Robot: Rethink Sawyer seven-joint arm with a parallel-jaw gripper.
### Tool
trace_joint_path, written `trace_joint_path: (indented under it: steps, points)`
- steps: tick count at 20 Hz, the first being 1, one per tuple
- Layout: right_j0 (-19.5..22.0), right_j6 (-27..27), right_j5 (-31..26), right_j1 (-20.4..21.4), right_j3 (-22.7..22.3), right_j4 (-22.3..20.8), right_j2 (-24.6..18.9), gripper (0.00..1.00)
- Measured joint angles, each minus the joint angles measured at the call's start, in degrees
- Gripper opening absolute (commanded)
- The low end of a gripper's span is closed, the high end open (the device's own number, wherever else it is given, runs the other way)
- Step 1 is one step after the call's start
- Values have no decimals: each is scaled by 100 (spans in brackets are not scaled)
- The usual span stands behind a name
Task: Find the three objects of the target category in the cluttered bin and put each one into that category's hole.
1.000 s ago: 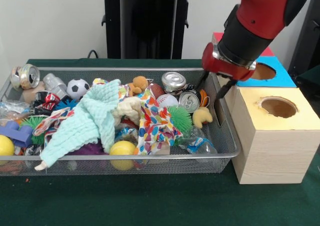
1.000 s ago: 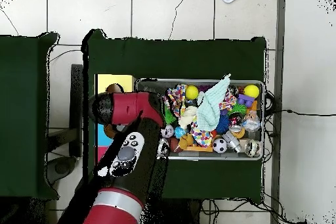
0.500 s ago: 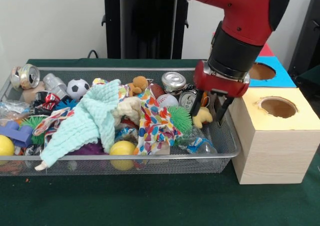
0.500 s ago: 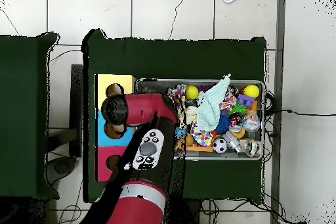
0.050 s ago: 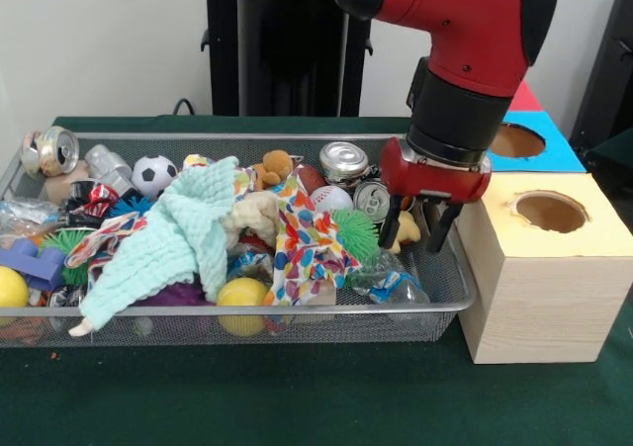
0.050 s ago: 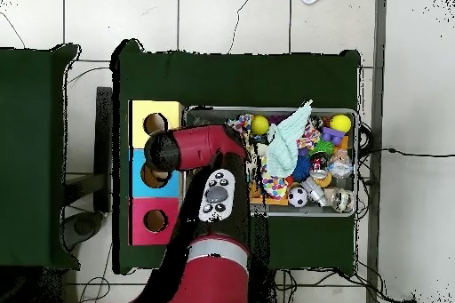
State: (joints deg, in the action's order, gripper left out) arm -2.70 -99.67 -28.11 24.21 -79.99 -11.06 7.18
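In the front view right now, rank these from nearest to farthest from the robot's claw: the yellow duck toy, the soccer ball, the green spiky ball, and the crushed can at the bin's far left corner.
1. Yellow duck toy, directly between the open fingers of the claw.
2. Green spiky ball, just left of it.
3. Soccer ball, toward the bin's back left.
4. Crushed can, at the far left corner.

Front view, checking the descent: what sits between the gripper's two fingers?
A small yellow duck-like toy shows between the open black gripper fingers in the front view; contact is unclear.
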Motion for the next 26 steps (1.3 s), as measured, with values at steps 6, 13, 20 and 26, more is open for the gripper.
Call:
trace_joint_path:
  steps: [6,13,20,26]
  points:
    - [692,523,-6,428,-445,-865,-956,100]
    - [1851,1965,-14,859,-1146,-1781,-2207,100]
    - [2432,2886,-12,859,-1386,-2509,-2708,100]
    - [2841,3349,21,431,-1340,-3242,-3009,100]
